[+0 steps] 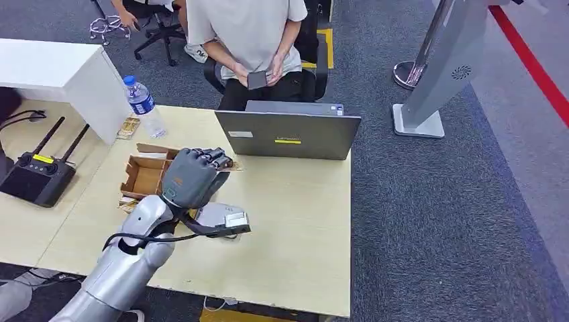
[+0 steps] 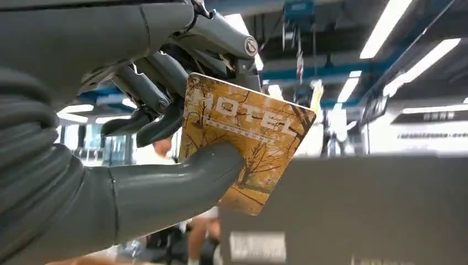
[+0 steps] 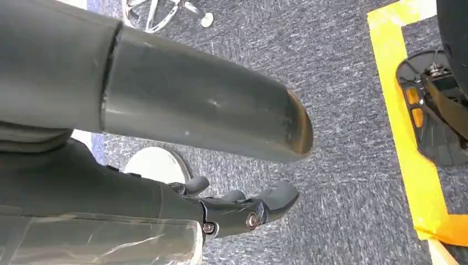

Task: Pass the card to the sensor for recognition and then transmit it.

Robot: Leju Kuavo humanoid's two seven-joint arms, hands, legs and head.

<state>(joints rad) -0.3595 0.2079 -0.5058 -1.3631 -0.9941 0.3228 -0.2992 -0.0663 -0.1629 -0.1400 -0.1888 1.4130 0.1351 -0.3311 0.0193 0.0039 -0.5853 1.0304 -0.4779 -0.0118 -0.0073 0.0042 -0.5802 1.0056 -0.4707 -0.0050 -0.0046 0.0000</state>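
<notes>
My left hand is raised above the wooden table, in front of the laptop. In the left wrist view its thumb and dark fingers pinch a yellow-orange card printed with autumn trees and the word HOTEL. The card stands out past the fingertips towards the laptop's lid. A small grey sensor box lies on the table just below and to the right of the hand. My right hand hangs over grey carpet, fingers apart, holding nothing.
A grey laptop stands at the table's far edge, with a seated person holding a phone behind it. An open cardboard box, a water bottle and a black remote controller lie to the left.
</notes>
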